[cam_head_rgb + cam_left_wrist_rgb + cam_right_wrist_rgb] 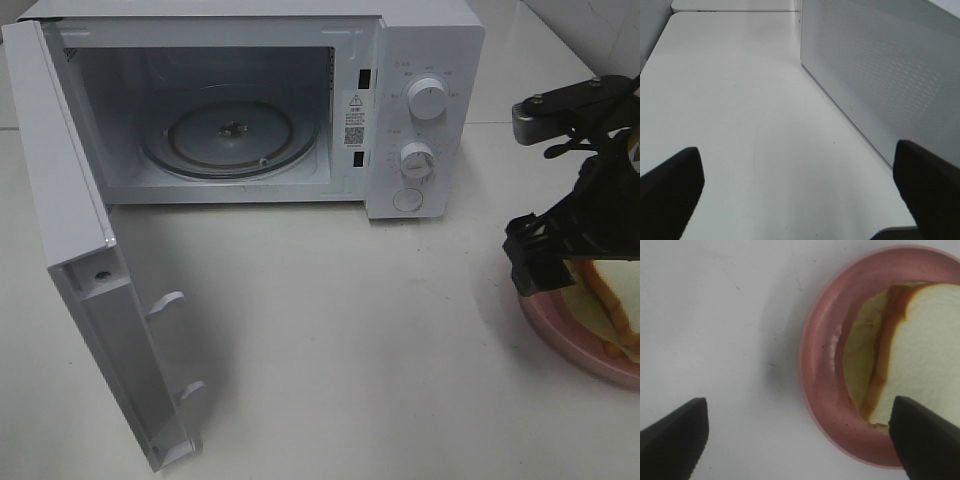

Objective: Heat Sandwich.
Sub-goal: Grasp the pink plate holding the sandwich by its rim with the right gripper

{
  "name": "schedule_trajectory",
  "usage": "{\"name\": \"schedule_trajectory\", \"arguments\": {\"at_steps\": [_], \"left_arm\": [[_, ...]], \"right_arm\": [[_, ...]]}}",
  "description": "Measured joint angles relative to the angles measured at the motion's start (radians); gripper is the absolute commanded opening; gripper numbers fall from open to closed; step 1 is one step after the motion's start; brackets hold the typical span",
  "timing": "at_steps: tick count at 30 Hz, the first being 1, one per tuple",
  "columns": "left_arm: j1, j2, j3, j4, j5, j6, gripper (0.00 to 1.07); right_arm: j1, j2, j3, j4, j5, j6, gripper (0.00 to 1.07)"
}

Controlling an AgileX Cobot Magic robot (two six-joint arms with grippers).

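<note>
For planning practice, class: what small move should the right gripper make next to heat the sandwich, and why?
Probably lower the right gripper onto the plate rim and close: it hangs open over that rim, the sandwich sits on the plate, and the microwave stands open.

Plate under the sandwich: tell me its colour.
The plate is dusty pink, seen best in the right wrist view.

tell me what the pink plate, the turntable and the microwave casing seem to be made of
Pink plate: probably plastic or melamine, matte pink with small dark specks and a dull highlight on the rim. Turntable: glass, clear and glossy, the hub showing through it. Microwave casing: looks like smooth white painted metal or plastic; the pictures don't settle which.
</note>
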Motion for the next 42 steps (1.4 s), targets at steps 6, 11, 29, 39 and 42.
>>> {"name": "schedule_trajectory", "arguments": {"at_steps": [6,11,29,39,42], "left_arm": [[0.0,0.0,0.0,0.0,0.0,0.0,0.98],[0.0,0.0,0.0,0.0,0.0,0.0,0.98],[0.0,0.0,0.0,0.0,0.0,0.0,0.98],[0.0,0.0,0.0,0.0,0.0,0.0,0.98],[0.0,0.0,0.0,0.0,0.0,0.0,0.98]], "right_arm": [[-0.066,0.052,0.0,0.017,-0.001,-0.048,0.93],[-0.101,0.115,0.0,0.023,-0.017,-0.081,0.92],[-0.139,0.289,0.0,0.1,-0.139,-0.181,0.89],[-0.139,0.388,-0.001,0.101,-0.217,-0.197,0.88],[-0.139,0.424,-0.001,0.085,-0.248,-0.193,0.87]]}}
